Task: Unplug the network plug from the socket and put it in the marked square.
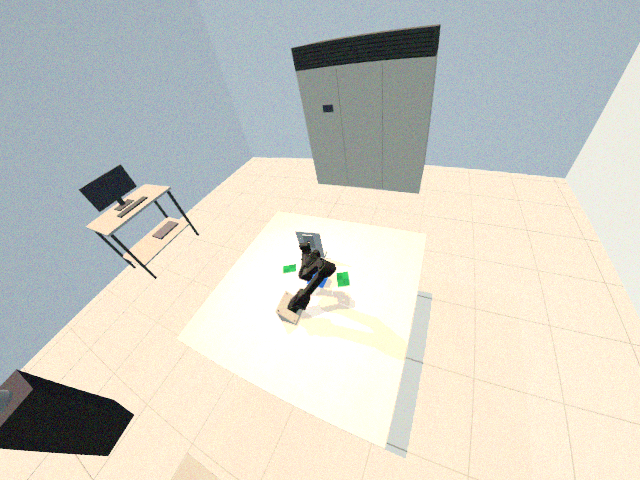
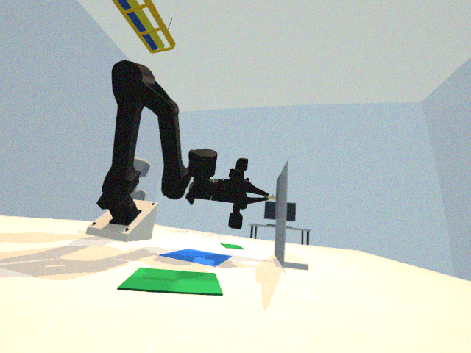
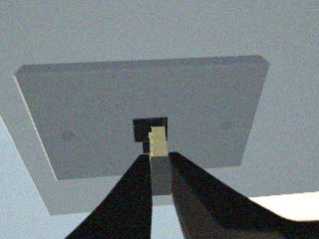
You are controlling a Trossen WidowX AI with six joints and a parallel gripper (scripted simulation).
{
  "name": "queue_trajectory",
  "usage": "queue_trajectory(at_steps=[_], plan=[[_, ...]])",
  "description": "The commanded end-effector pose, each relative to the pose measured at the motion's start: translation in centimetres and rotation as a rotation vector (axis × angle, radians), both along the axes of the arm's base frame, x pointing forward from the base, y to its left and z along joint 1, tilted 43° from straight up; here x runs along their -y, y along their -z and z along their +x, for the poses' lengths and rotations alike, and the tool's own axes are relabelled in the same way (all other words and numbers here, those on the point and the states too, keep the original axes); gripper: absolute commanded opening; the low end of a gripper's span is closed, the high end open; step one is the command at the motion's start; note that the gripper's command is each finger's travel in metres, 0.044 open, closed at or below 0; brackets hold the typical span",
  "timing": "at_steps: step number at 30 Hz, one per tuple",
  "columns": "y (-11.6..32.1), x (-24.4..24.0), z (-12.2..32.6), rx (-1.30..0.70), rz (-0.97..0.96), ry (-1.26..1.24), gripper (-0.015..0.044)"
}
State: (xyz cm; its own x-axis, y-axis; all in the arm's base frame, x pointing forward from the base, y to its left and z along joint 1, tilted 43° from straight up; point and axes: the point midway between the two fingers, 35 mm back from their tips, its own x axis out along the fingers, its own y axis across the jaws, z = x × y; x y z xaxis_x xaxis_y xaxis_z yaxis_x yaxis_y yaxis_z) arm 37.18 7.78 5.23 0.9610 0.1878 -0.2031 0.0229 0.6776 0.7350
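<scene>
The gripper is pinched nearly closed on the network plug — squeezing its tab flat — so it can slide from the socket.
</scene>
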Motion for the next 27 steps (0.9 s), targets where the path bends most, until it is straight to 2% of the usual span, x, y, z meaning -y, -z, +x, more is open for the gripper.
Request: queue_trajectory(at_steps=[1,27], plan=[[0.0,0.1,-0.4,-0.001,-0.001,0.003,0.0000],[0.1,0.0,-1.9,-0.002,-0.001,0.003,0.0000]])
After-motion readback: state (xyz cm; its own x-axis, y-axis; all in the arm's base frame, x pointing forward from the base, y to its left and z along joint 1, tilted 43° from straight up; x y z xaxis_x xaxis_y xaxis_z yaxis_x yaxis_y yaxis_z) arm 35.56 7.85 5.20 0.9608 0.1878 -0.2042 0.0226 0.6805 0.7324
